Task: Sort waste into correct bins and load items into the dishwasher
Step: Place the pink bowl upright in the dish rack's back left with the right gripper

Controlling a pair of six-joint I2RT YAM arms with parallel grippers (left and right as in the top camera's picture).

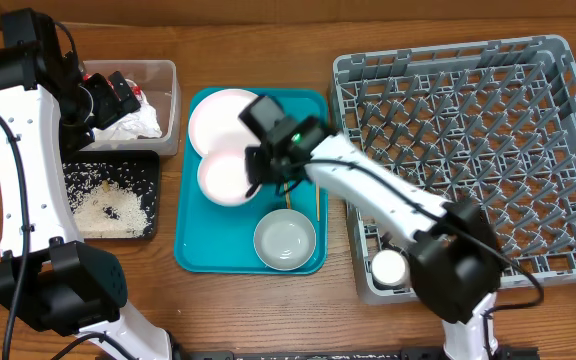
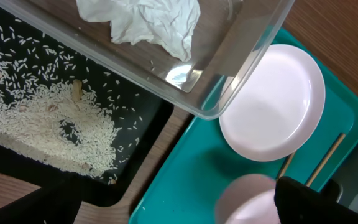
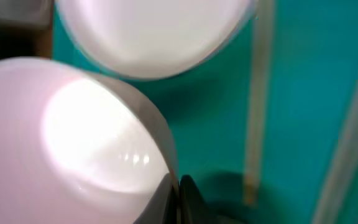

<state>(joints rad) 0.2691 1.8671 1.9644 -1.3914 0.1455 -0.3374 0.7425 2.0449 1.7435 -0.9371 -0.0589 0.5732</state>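
The square grey dish rack [image 1: 488, 150], a plastic lattice of upright pegs, fills the right of the table, with a small white cup [image 1: 389, 268] in its near-left corner. Beside it the flat teal tray [image 1: 198, 250] carries glossy round dishes and two thin wooden chopsticks [image 1: 316, 205], their long axes running near-to-far. Further left are the black tray [image 1: 156, 200] of loose rice [image 1: 103, 212] and the clear tub [image 1: 173, 100] holding a crumpled napkin [image 1: 136, 122]. The right end effector [image 1: 258, 165] meets the right rim of the middle pink bowl [image 1: 223, 178], and the left end effector [image 1: 118, 95] hangs over the tub; the right is shut and the left is fully open.
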